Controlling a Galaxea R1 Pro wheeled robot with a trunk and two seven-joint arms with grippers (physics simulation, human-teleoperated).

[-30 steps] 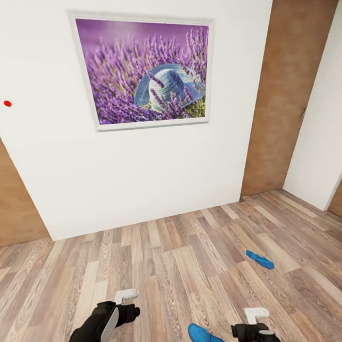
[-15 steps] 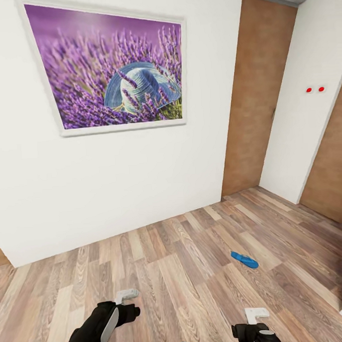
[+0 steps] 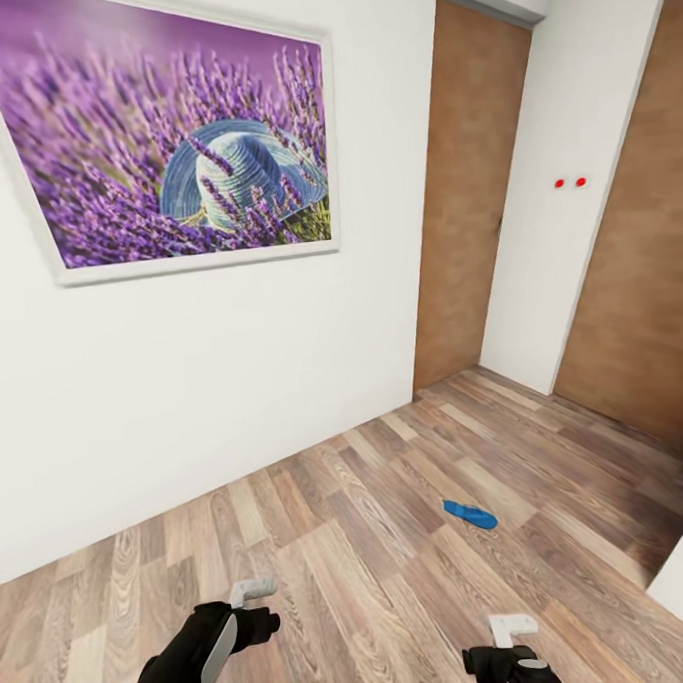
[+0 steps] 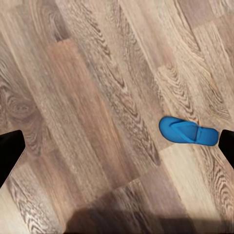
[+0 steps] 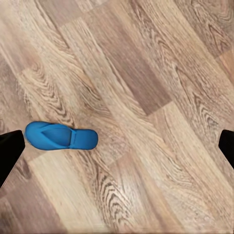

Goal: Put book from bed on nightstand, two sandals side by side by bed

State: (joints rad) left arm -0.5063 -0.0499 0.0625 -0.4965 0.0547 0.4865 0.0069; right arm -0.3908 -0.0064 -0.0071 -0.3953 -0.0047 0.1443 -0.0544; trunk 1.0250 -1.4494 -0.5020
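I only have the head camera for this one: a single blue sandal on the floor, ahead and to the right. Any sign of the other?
Observer: Yes. The left wrist view has a blue sandal lying flat on the plank floor, strap side up.
Operator: Does the right arm see it?
Observer: Apparently the same blue sandal lies in the right wrist view, so it probably sits between the arms.
Operator: Are the grippers holding anything?
Observer: No. The left gripper and right gripper are both wide open over the floor.
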